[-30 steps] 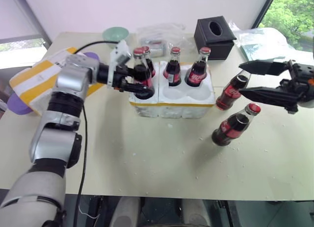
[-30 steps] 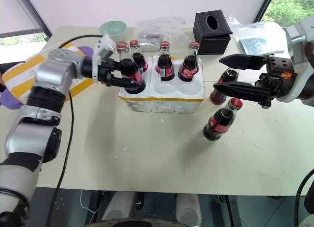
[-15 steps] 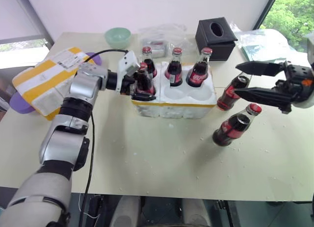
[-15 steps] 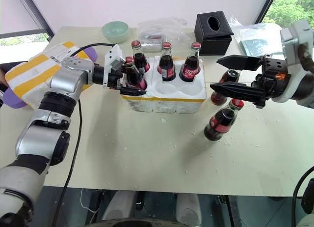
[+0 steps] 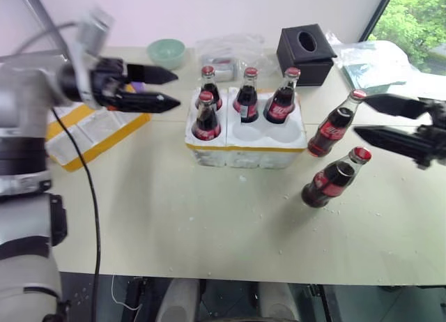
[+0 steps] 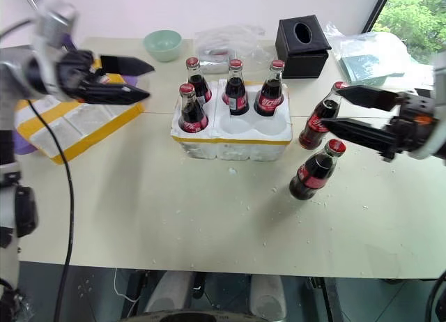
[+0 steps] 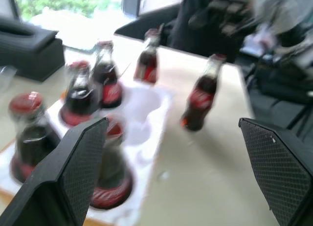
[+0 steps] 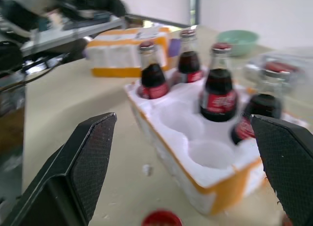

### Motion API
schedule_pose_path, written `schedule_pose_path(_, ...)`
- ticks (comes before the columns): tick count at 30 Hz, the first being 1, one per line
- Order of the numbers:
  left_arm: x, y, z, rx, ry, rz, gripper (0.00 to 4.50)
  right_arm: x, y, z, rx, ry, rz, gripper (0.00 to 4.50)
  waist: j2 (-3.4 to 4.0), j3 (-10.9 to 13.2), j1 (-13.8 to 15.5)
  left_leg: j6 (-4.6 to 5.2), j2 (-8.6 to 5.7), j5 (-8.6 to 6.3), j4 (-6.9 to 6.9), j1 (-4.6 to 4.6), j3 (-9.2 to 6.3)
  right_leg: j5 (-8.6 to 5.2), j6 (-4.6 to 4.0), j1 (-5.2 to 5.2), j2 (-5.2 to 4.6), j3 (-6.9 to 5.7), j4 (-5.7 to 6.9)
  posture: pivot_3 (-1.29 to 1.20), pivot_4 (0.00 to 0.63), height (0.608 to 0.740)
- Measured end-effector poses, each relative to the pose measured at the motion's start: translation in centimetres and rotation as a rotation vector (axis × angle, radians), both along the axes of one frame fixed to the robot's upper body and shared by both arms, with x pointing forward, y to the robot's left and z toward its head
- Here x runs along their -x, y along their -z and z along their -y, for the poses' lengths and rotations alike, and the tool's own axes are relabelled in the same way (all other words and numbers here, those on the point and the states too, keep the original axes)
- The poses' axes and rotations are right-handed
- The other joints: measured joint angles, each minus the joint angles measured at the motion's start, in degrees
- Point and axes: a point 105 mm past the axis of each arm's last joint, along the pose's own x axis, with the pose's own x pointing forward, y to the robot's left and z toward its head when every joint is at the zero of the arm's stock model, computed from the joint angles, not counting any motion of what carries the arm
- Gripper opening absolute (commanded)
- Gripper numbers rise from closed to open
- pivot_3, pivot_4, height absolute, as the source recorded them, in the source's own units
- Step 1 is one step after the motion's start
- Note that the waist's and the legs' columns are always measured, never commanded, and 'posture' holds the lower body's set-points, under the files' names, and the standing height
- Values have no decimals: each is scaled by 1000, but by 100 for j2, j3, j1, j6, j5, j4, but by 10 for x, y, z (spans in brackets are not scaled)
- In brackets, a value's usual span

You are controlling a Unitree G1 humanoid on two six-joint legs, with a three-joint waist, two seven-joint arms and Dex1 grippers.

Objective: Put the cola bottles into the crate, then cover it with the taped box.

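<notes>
Four red-capped glass cola bottles (image 5: 245, 95) seated in white styrofoam crate (image 5: 244, 139); two stand beside it. My right gripper (image 5: 390, 121), fingers spread, empty: I'd straddle the nearer neck squarely.

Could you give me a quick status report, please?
Both grippers open, empty. Four cola bottles in crate; two on table. Nothing blocking.

Four cola bottles (image 5: 245, 95) in crate (image 5: 244, 148), two right, taped box (image 5: 90, 127) left
</notes>
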Motion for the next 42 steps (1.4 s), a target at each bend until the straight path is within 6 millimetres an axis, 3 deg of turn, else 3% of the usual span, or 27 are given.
schedule_pose_path(4, 10, 36, 12, -70, 52, -73, 4461, 15, 21, 20, 18, 127, -51, 4500, -2, 0, -11, 0, 2, -1, 4, 25, 8, -2, -1, 29, 1, 0, -12, 0, 150, 737)
schedule_pose_path(9, 8, 50, 18, -94, 59, -72, 4461, 35, 57, 31, 14, 224, -148, 4500, -3, -1, -37, 0, 8, 0, 4, 30, 20, -2, -2, 30, 0, 2, -13, 0, 150, 737)
schedule_pose_path(14, 11, 62, 22, -131, 80, -53, 4461, 46, 89, 22, 57, 257, -201, 4500, -3, -2, -32, 0, 13, 0, 0, 31, 21, -3, -4, 30, 2, 2, -15, 0, 150, 737)
schedule_pose_path(21, 11, 71, 25, -161, 86, -28, 4461, 31, 130, 5, 20, 301, -233, 4500, -5, -5, -19, -1, 14, -1, -2, 27, 18, -11, -26, 36, -1, 2, -41, 0, 150, 737)
schedule_pose_path(28, 9, 72, 25, -166, 59, -18, 4461, 11, 149, 5, -31, 326, -258, 4500, -5, -4, -17, 1, 12, -2, -6, 22, 16, -10, -24, 36, 1, 2, -51, 0, 150, 737)
schedule_pose_path(42, 11, 71, 23, -187, 22, -1, 4461, -14, 149, -12, -114, 251, -246, 4500, -4, -4, -19, 1, 12, -2, -8, 23, 14, -4, -14, 36, 6, 2, -52, 0, 150, 737)
